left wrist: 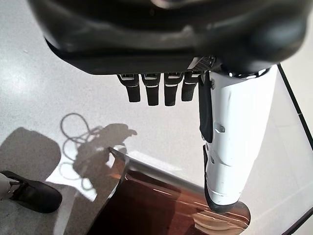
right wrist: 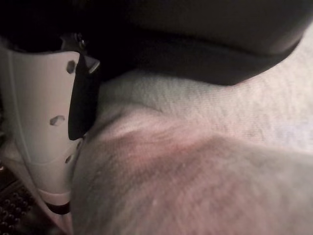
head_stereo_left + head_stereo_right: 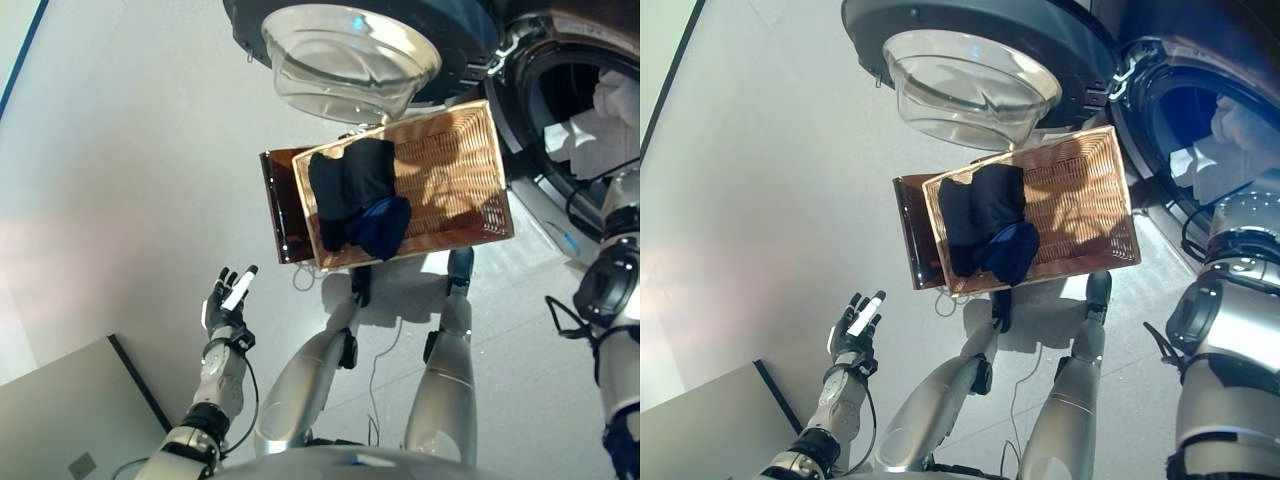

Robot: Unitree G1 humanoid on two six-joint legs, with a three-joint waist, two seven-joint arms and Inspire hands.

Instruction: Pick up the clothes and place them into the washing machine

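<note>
A shallow wicker basket (image 3: 455,150) rests on a low dark brown box (image 3: 280,215) beside the washing machine (image 3: 560,110). Black clothes (image 3: 350,185) and a dark blue garment (image 3: 385,228) lie at its left end. White cloth (image 3: 600,125) lies inside the open drum. My right arm reaches into the drum; in the right wrist view my right hand's thumb (image 2: 44,132) rests against the white cloth (image 2: 195,166), which hides the fingers. My left hand (image 3: 228,298) is open and empty, held low to the left of the basket, above the floor.
The washer's round glass door (image 3: 350,60) stands open and hangs over the basket's far edge. A grey panel (image 3: 60,420) lies at the lower left. The brown box's corner shows in the left wrist view (image 1: 161,205).
</note>
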